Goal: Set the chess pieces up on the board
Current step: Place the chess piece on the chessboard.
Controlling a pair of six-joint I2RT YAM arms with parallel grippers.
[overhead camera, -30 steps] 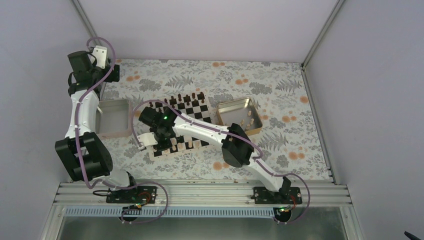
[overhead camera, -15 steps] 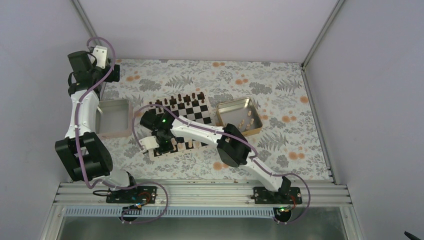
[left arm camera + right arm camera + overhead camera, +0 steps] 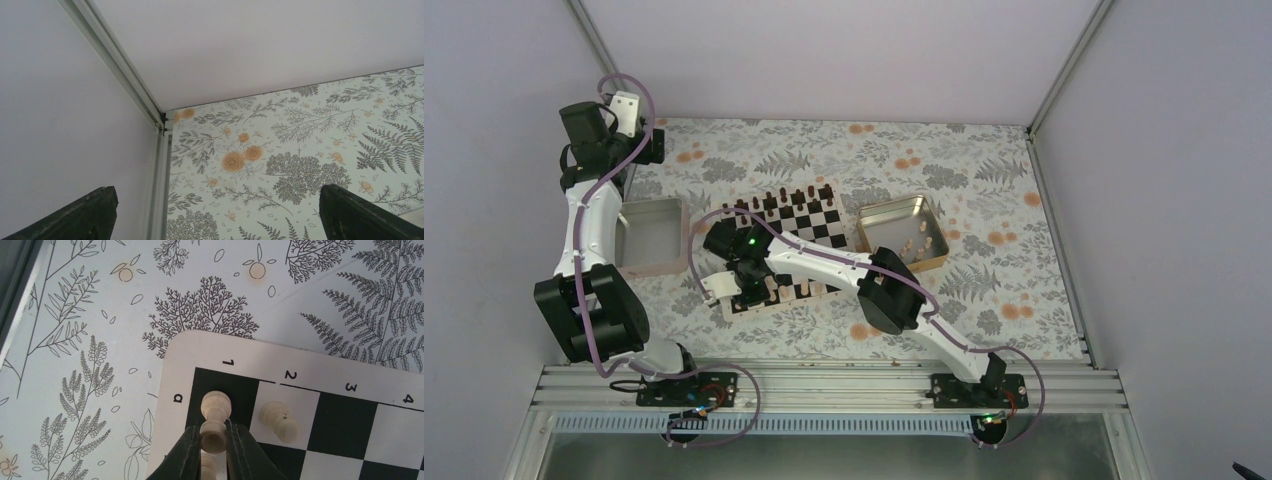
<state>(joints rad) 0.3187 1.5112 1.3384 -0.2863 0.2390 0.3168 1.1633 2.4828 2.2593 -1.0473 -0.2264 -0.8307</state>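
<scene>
The board lies mid-table with dark pieces along its far edge and light tan pieces along its near edge. My right gripper is starting to open around a light tan piece, the piece standing on the black corner square a1 of the board. Another tan piece stands on the square beside it, and one more shows below the jaws. In the top view my right gripper is over the board's near left corner. My left gripper is open and empty, raised at the far left corner.
A gold tin tray with several tan pieces stands right of the board. A pale pinkish-rimmed tray stands left of it. The left arm rises along the left wall. A metal rail runs along the near edge.
My right gripper has lowered slightly over the board's near left corner; in the last half second it has hardly moved. The left arm has not moved.
</scene>
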